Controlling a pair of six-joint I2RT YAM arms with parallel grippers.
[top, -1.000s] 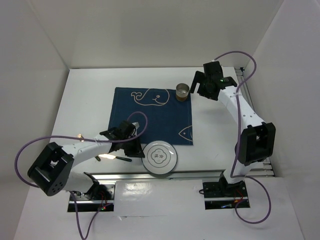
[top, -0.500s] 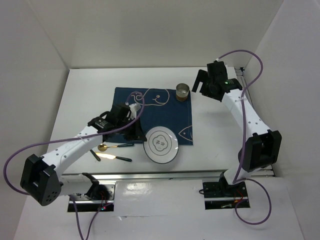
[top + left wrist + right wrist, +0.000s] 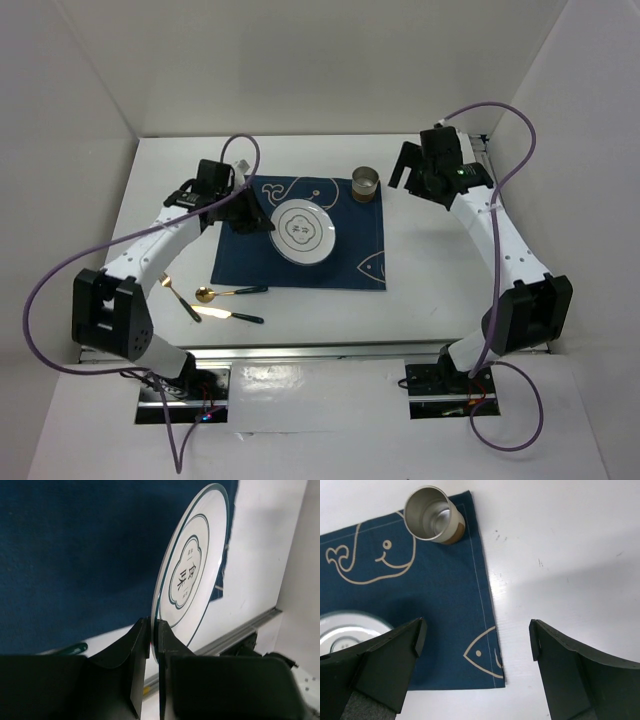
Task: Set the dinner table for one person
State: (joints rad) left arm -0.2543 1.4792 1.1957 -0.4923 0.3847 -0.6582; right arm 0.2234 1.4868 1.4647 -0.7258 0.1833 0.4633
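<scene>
While the left pincer (image 3: 152, 626) clamps the plate (image 3: 192, 575) by its rim over the blue mat (image 3: 75, 555), the right pincer (image 3: 477, 635) gapes empty near the cup (image 3: 431, 512), the worktop (image 3: 560, 555) beneath both.

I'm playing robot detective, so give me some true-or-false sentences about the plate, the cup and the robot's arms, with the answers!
1. The left end effector pinches the plate by its rim. True.
2. The cup lies tipped over. False: it stands upright at the corner of the mat.
3. The right end effector holds the cup. False: it is open and empty, apart from the cup.
4. The cutlery lies on the dinner table, off the mat. True.
</scene>
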